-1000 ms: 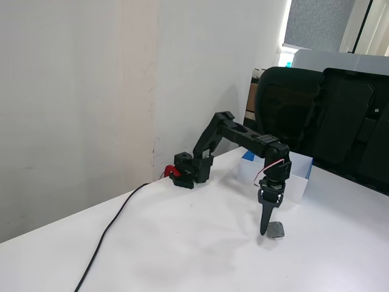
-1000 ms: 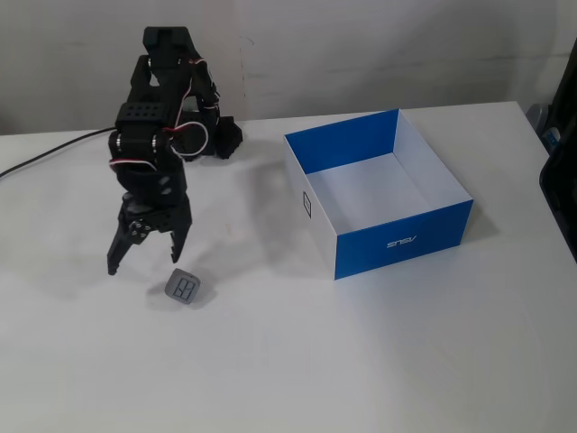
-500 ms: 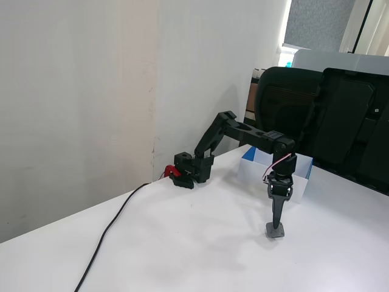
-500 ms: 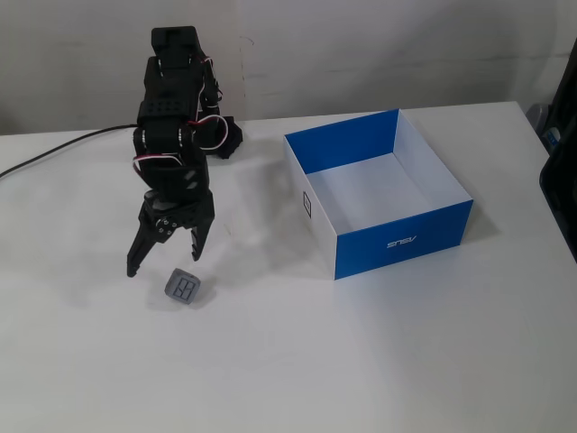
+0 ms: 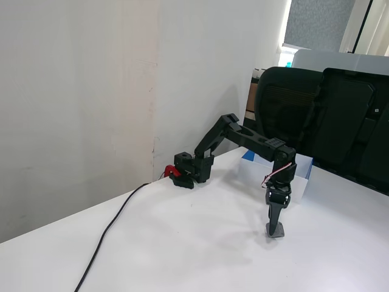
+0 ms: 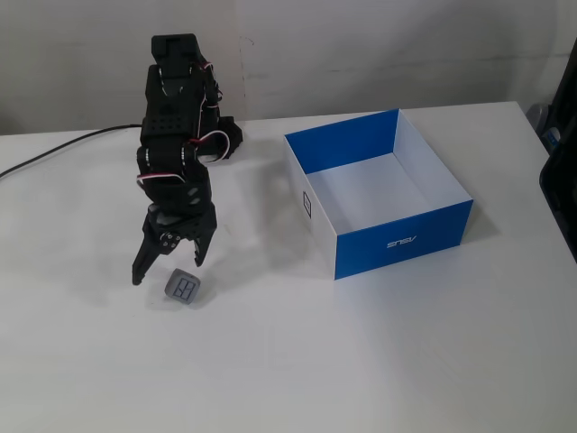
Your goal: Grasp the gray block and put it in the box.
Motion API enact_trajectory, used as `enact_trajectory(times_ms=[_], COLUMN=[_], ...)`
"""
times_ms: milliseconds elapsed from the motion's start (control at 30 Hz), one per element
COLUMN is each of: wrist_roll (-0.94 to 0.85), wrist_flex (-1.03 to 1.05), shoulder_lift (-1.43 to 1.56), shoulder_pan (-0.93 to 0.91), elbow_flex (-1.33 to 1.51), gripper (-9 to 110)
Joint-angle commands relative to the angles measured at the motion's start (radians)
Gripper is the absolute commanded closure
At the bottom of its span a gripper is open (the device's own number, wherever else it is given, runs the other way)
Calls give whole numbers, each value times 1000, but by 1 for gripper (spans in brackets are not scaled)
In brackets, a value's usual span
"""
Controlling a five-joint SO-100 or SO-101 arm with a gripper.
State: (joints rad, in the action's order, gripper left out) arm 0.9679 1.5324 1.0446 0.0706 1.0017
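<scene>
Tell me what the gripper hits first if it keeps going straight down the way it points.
Probably the gray block. The open gripper points down at the table with the block just under its fingers. Depth is unclear, so one finger might reach the bare table beside the block instead.

Fingers (image 5: 275, 220) point straight down at the gray block (image 5: 276, 230) on the white table (image 5: 182, 249).

A white table (image 5: 182, 255) stood against a pale wall (image 5: 79, 91). A black cable (image 5: 106, 234) trailed across the tabletop toward the front-left edge. A black office chair (image 5: 292, 115) stood behind the table.
</scene>
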Motion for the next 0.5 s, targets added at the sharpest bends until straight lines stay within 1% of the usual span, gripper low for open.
enact_trajectory(times_ms=[0,267,400,467], wrist_roll=[-15,-26,-34,-52], wrist_flex=[-17,0,51,92], shoulder_lift=[15,-107,-199,-264], shoulder_pan=[0,6,-2,-3], elbow_flex=[-81,-215,-345,-453], gripper=[58,58,64,73])
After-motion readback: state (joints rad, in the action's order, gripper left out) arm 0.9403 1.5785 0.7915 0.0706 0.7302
